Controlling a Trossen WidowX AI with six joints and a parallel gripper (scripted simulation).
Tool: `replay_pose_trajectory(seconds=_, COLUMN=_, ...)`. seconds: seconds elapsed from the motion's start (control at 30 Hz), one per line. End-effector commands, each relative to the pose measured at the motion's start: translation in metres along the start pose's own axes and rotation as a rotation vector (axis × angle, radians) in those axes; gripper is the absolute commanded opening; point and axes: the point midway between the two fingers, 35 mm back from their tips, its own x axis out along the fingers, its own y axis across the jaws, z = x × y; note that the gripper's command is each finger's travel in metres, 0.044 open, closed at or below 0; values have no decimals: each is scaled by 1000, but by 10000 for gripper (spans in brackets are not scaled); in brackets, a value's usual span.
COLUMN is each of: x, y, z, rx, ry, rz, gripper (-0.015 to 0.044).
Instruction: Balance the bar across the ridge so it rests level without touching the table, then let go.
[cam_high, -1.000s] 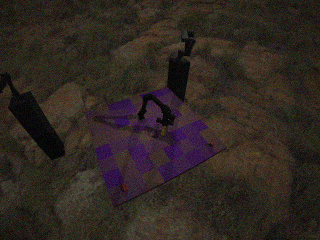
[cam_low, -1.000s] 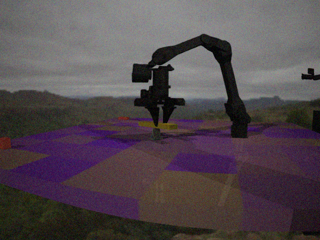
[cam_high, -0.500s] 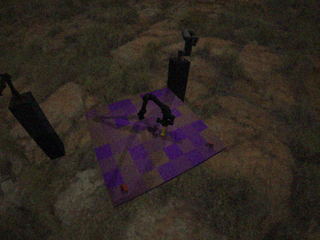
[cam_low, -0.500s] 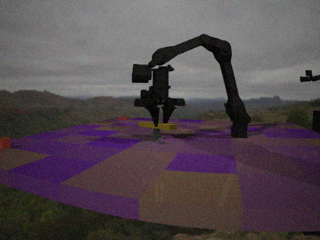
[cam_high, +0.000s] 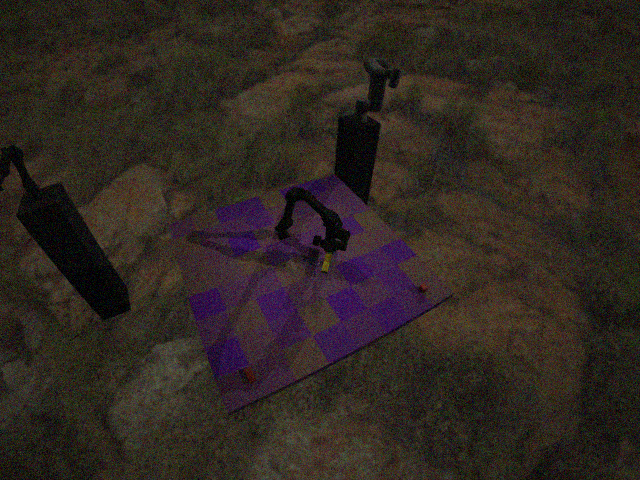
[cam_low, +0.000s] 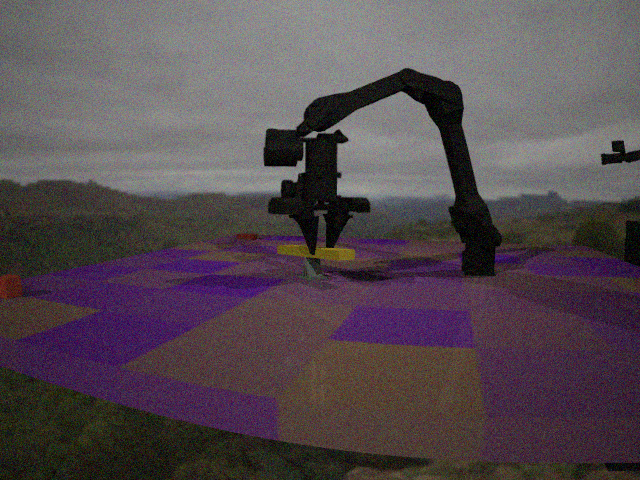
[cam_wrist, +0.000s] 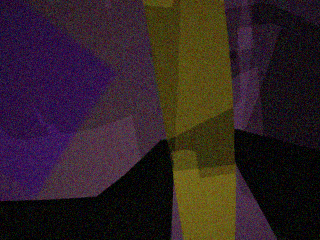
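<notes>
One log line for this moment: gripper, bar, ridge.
gripper: shut on yellow bar | bar: roughly level, above the ridge, off table | contact with ridge: unclear | release: not yet

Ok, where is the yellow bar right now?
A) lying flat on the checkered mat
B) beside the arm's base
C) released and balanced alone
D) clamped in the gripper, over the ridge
D: the gripper is shut on the yellow bar, held roughly level above the ridge.

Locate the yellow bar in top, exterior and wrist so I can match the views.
Top: yellow bar near mat centre, a short stub under the gripper.
Exterior: left of centre, about level, clamped in the gripper over the small grey ridge.
Wrist: tall strip from the top edge down past centre.
Shared landmark: purple-and-tan checkered mat.
</notes>
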Motion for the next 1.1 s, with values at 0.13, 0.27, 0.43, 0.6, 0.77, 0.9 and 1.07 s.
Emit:
replay_pose_trajectory(seconds=0.13, x=1, y=0, z=0, rx=0, ry=-2, rz=0, gripper=0)
replay_pose_trajectory(seconds=0.27, x=1, y=0, z=0, rx=0, ry=-2, rz=0, gripper=0)
replay_pose_trajectory(seconds=0.43, x=2, y=0, z=0, rx=0, ry=-2, rz=0, gripper=0)
replay_pose_trajectory(seconds=0.6, x=2, y=0, z=0, rx=0, ry=-2, rz=0, gripper=0)
replay_pose_trajectory(seconds=0.77, x=3, y=0, z=0, rx=0, ry=-2, rz=0, gripper=0)
replay_pose_trajectory(seconds=0.9, x=3, y=0, z=0, rx=0, ry=-2, rz=0, gripper=0)
replay_pose_trajectory(seconds=1.07, x=3, y=0, z=0, rx=0, ry=-2, rz=0, gripper=0)
